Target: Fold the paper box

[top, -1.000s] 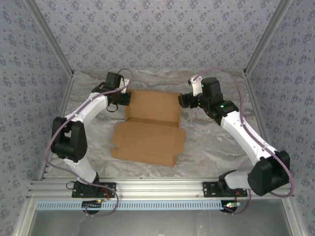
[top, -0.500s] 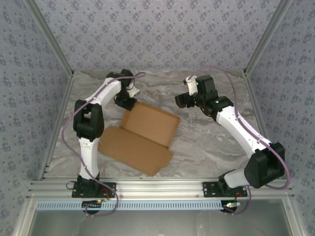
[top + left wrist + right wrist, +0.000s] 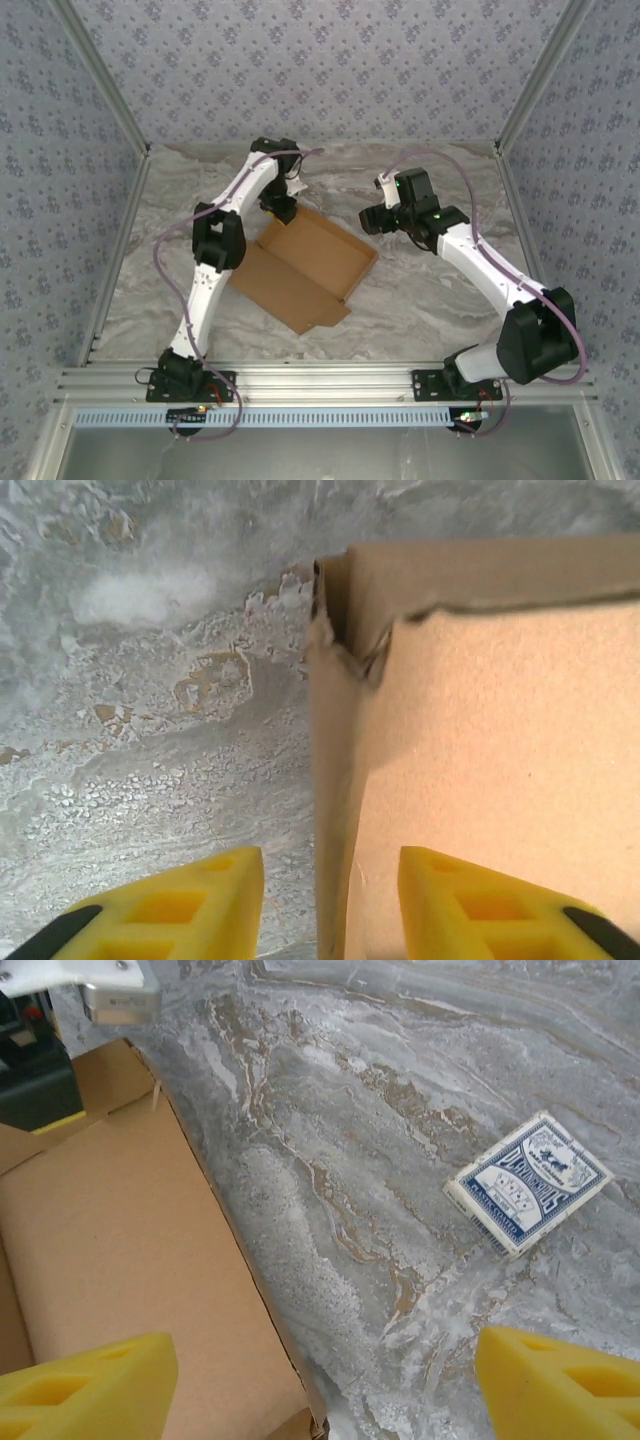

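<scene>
Cardboard, plain brown and matte, forms the paper box (image 3: 315, 255). From above it is a shallow open tray with a flat flap spread toward the near left, its long axis running far left to near right on the grey marbled worktop (image 3: 440, 290). Floral-patterned walls (image 3: 330, 70) stand around. The left gripper (image 3: 283, 210) sits at the box's far-left corner. The right gripper (image 3: 372, 218) hovers near its far-right edge.

Left wrist view: yellow fingers (image 3: 170, 905) straddle a raised box wall, partly apart, with gaps on both sides.

Right wrist view: the jaws are spread wide and empty over the box's edge, and a blue patterned card pack (image 3: 528, 1182) lies well apart.
</scene>
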Robot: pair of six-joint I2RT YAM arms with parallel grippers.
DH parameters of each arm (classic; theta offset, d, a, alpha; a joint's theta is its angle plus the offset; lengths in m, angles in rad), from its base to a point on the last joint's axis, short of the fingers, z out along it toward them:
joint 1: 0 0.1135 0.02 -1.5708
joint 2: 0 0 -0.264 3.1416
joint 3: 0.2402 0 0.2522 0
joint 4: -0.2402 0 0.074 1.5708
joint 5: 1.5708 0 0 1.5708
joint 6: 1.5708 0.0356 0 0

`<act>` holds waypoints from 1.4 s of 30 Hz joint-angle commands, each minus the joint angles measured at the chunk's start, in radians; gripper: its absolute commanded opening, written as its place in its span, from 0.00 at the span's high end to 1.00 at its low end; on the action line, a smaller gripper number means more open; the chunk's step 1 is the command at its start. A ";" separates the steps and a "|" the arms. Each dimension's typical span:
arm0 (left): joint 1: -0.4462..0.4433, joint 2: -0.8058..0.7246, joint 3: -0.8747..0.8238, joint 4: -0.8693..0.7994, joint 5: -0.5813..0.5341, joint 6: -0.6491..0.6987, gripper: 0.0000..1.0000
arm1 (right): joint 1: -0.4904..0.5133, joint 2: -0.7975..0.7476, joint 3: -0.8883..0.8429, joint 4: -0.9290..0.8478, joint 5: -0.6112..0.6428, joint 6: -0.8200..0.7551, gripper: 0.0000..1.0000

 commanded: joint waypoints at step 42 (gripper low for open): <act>0.288 -1.356 -1.147 0.940 0.013 -0.519 0.28 | 0.006 0.597 0.299 -0.057 -0.050 0.108 0.55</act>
